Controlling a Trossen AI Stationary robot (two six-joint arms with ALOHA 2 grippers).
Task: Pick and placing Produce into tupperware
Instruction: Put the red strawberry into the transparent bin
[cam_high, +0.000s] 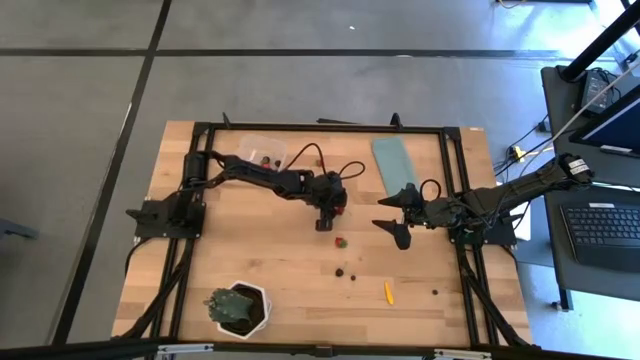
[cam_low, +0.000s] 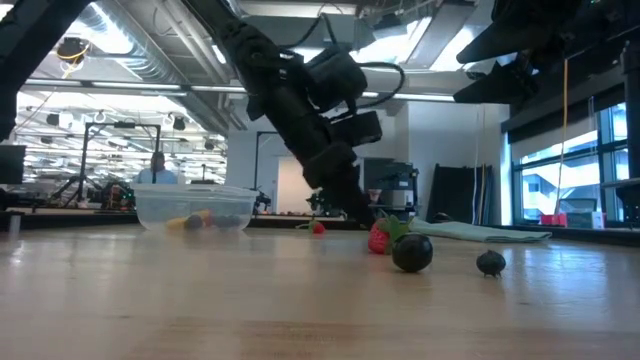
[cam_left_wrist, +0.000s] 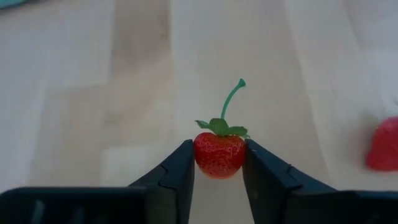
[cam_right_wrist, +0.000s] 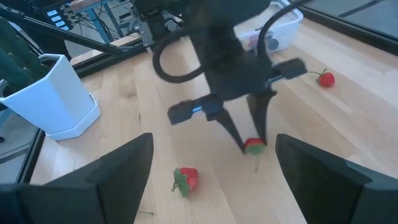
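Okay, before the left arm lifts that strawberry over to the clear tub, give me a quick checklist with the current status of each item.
1. Strawberry sits between the left claw fingers: ok, both fingers touch its sides.
2. Grip fully firm: cannot tell, though the fingers have closed on it.
3. Strawberry off the table: ok, it looks just lifted off the wood.
4. Clear tub open and reachable: ok, no lid on it, a few pieces already inside.
5. Right claw out of the way: ok, open and off to the side.
6. Second strawberry clear of the grasp: ok, it lies apart.
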